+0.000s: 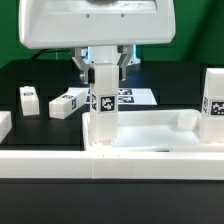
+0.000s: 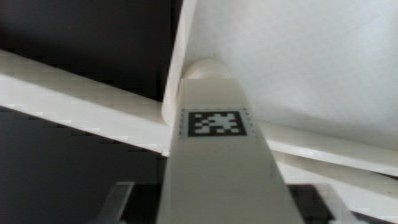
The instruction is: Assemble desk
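My gripper (image 1: 103, 68) is shut on a white square leg (image 1: 103, 105) with a black-and-white tag and holds it upright. The leg's lower end is at the corner of the white rimmed tabletop (image 1: 150, 128) on the exterior view's left. In the wrist view the leg (image 2: 217, 150) runs from between my dark fingers (image 2: 134, 200) down to a round corner socket (image 2: 205, 72) of the tabletop (image 2: 302, 50). Whether it is seated there I cannot tell. Another leg (image 1: 213, 96) stands upright at the tabletop's corner on the exterior view's right.
Two loose tagged legs (image 1: 28, 100) (image 1: 68, 103) lie on the black table on the exterior view's left. The marker board (image 1: 132, 97) lies behind the held leg. A long white rail (image 1: 110, 165) runs along the front. A white piece (image 1: 3, 122) shows at the left edge.
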Tool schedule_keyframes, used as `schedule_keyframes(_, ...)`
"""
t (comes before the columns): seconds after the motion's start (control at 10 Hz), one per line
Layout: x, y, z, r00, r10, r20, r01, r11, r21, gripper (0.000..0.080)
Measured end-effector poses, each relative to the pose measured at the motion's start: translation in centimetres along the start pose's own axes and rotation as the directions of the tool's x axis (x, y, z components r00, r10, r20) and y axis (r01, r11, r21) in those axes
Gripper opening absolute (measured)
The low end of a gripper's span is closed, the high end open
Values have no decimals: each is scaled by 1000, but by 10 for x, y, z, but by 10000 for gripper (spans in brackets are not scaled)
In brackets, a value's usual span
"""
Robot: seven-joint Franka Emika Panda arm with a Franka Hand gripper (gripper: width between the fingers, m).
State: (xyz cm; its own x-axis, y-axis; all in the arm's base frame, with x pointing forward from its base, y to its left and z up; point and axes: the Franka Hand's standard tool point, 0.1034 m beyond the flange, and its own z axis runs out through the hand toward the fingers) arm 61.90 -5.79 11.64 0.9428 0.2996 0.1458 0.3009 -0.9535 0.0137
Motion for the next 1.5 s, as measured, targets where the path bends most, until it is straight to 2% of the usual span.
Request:
schedule_keyframes(0.1, 0, 0, 0, 1000, 23, 2, -23, 1000, 3, 288)
schedule_keyframes(0.2, 0, 0, 0, 991, 134, 9, -134, 991, 11, 288)
schedule_keyframes(0.5, 0, 1, 1, 909, 416, 11, -417, 909, 8, 288)
schedule_keyframes(0.7, 0, 0, 1, 808, 589, 13, -589, 808, 1, 289)
schedule_keyframes(0.8, 0, 0, 1, 730, 683, 12, -683, 731, -4, 289)
schedule_keyframes(1.0, 0, 0, 2, 611, 792, 8, -792, 611, -12, 289)
schedule_keyframes(1.3, 0, -2, 2, 369, 929, 2, -929, 369, -18, 290)
schedule_keyframes(1.4, 0, -1, 2, 299, 954, 7, -954, 299, -12, 290)
schedule_keyframes(1.5, 0, 0, 2, 297, 955, 11, -955, 297, -6, 290)
